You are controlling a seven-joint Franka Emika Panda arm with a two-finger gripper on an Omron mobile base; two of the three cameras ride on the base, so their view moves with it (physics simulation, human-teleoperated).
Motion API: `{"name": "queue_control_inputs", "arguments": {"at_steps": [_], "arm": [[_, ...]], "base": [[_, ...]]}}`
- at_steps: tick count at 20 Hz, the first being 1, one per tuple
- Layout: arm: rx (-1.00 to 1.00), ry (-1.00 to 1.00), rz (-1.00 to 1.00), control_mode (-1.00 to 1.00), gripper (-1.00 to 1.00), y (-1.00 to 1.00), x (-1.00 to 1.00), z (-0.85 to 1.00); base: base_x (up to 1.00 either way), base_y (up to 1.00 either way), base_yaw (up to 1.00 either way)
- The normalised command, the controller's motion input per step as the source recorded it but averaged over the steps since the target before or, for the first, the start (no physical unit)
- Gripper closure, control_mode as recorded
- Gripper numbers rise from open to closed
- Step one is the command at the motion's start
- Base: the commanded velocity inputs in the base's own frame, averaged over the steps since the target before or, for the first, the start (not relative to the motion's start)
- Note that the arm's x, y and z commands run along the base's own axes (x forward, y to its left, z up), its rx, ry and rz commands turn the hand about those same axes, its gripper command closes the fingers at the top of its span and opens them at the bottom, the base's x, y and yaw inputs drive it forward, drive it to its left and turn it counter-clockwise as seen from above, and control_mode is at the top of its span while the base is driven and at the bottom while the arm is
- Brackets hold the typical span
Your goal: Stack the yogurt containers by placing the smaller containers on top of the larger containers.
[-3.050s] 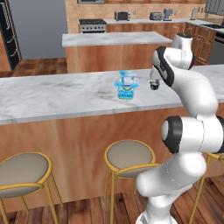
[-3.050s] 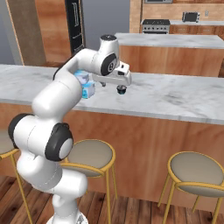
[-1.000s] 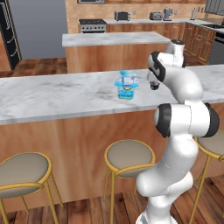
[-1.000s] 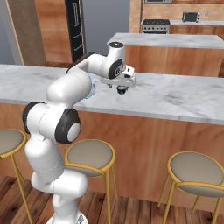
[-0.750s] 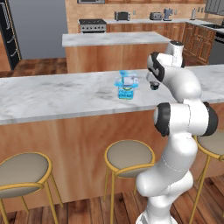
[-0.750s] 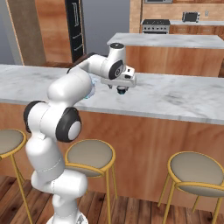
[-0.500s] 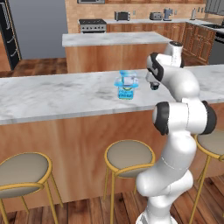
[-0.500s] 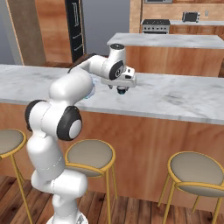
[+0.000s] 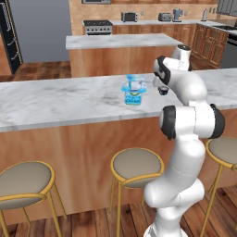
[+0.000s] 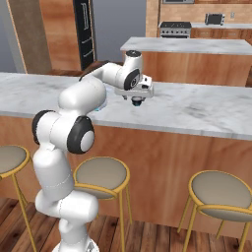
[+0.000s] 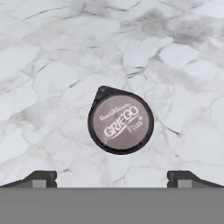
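In the left base view the smaller container (image 9: 135, 84), pale blue and white, sits upright on top of the larger container (image 9: 133, 97), a light-blue cup with a green mark, on the marble counter (image 9: 69, 99). My gripper (image 9: 162, 92) hangs low over the counter a short way to the right of this stack, apart from it. It is open, with its two tips wide apart in the hand view and nothing between them (image 11: 111, 178). In the right base view the gripper (image 10: 136, 102) points down at the counter and my arm hides the cups.
A dark grey round lid (image 11: 120, 126) with a small tab, printed GRIEGO, shows from straight above on the marble below the hand; what is under it cannot be told. Stools (image 9: 136, 165) stand in front of the counter. A second island (image 9: 120, 41) lies behind.
Since three seconds ago the arm's elbow has swung upright and nearer the counter. The hand has moved lower and farther forward, right of the stacked cups, still open.
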Motion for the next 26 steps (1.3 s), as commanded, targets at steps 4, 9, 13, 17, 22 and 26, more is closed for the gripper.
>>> {"name": "queue_control_inputs", "arguments": {"at_steps": [4, 9, 13, 17, 22, 26], "arm": [[0.0, 0.0, 0.03, -1.0, -1.0, 0.0, 0.2, -0.05], [0.0, 0.0, 0.03, -1.0, -1.0, 0.0, 0.17, -0.04], [0.0, 0.0, 0.03, -1.0, -1.0, -0.03, 0.14, -0.02], [0.0, 0.0, 0.02, -1.0, -1.0, -0.07, 0.11, -0.02], [0.0, 0.0, 0.02, -1.0, -1.0, -0.05, 0.08, -0.03], [0.0, 0.0, 0.02, -1.0, -1.0, 0.0, 0.03, -0.03]], "base": [[0.0, 0.0, 0.0], [0.0, 0.0, 0.0], [0.0, 0.0, 0.0], [0.0, 0.0, 0.0], [0.0, 0.0, 0.0], [0.0, 0.0, 0.0]]}}
